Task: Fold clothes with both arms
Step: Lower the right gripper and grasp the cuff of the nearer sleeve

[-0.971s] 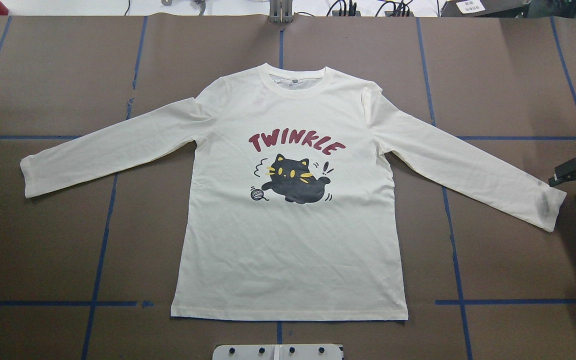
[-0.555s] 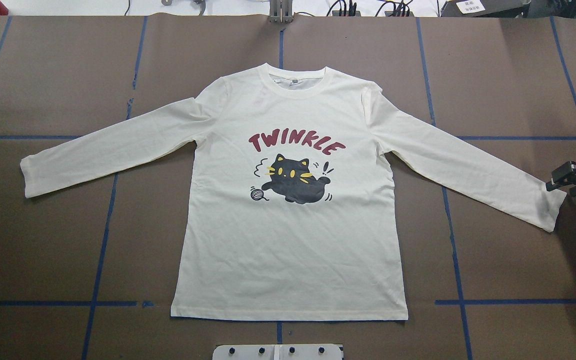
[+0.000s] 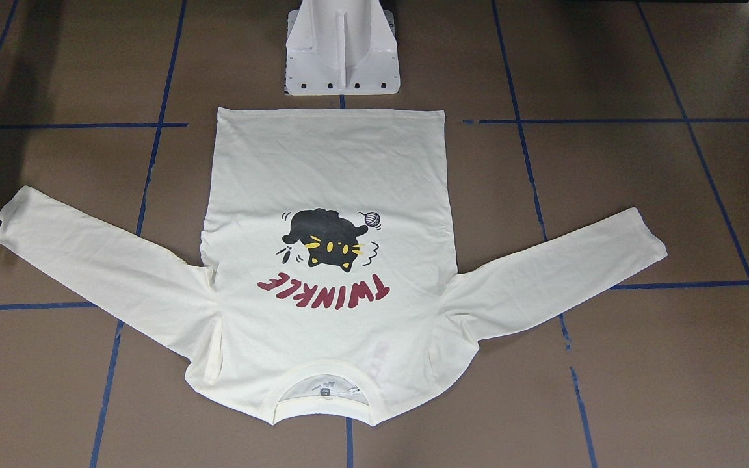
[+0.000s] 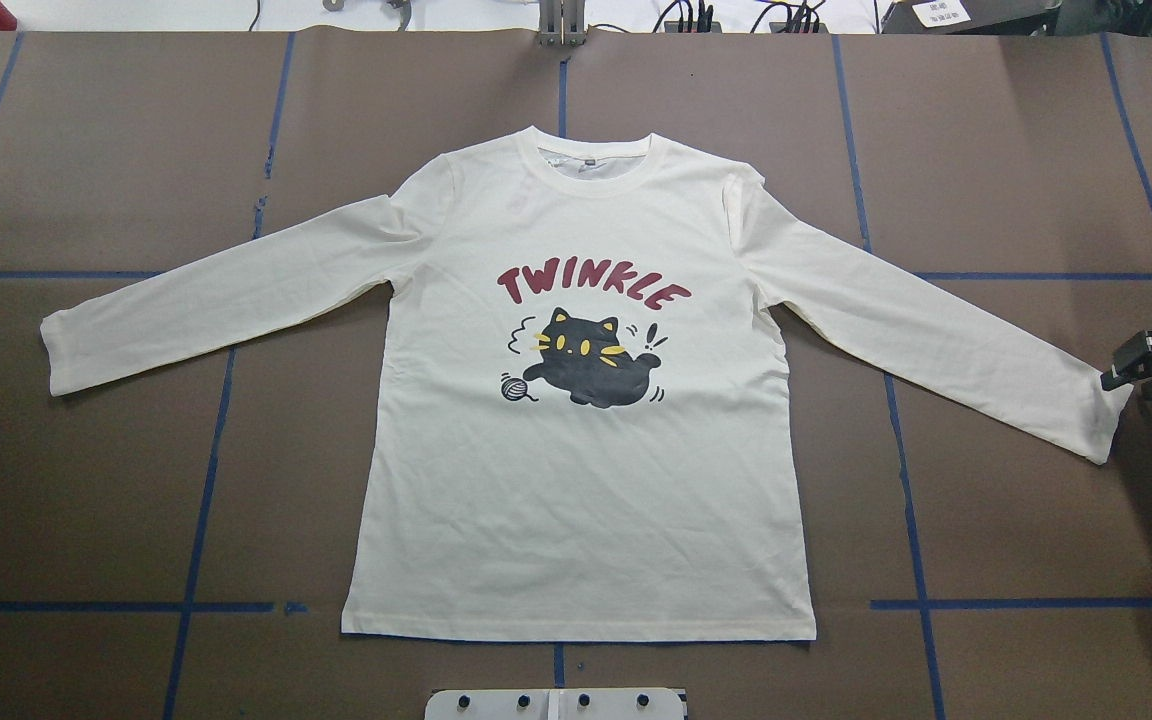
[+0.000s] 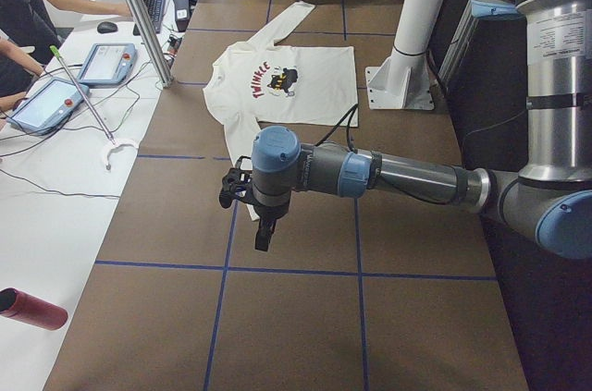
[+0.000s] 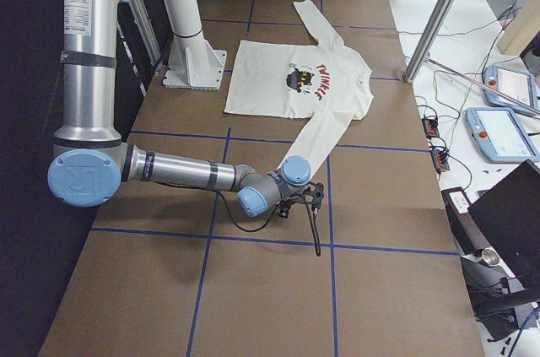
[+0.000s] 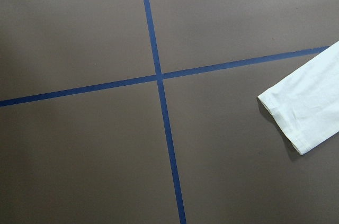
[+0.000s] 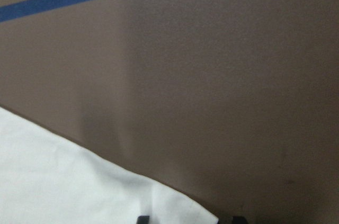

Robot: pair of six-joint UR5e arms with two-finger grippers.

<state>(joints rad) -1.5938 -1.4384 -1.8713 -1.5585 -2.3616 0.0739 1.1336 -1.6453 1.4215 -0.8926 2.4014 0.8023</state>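
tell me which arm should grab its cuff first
Right. Its open jaws sit at the right cuff; the left arm is out of the overhead view, the left cuff off to one side in its wrist view.

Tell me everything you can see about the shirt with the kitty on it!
The T-shirt is cream-white, soft-looking cloth with long sleeves and a ribbed round collar. Its front shows dark red TWINKLE lettering above a black cat with yellow eyes and a yarn ball. It lies flat, print up, on the brown table, both sleeves spread out sideways, nothing folded yet. The right pincer sits right by one sleeve's cuff; whether it touches is unclear.
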